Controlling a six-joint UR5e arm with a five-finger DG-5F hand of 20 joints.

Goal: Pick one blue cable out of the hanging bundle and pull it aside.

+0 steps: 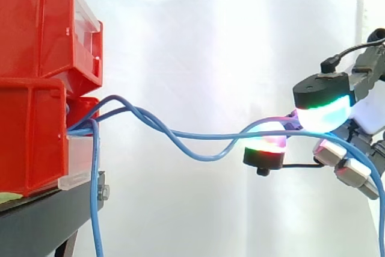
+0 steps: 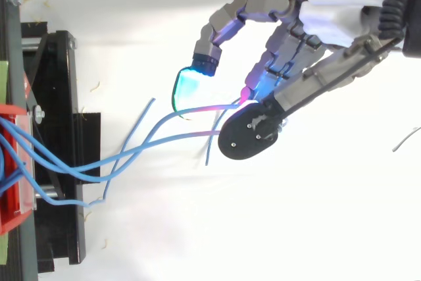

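Two blue cables [image 1: 207, 158] at the hand [image 2: 289, 51]

Two strands ran almost level from the left and reached the robot's fingers, at the right side, where one ran on past them and hung down. The fingers were curled, and the green pad [image 1: 325, 115] above stood well apart from the magenta pad [image 1: 267, 142] below. On the way they crossed each other and sagged a little in the middle. One hanging cable [image 1: 94, 209], also blue, dropped straight down beside the black stand [image 1: 42, 221]. All came out of the stacked red bins [image 1: 36, 46] at the left. Behind everything hung the white curtain [image 1: 210, 40].
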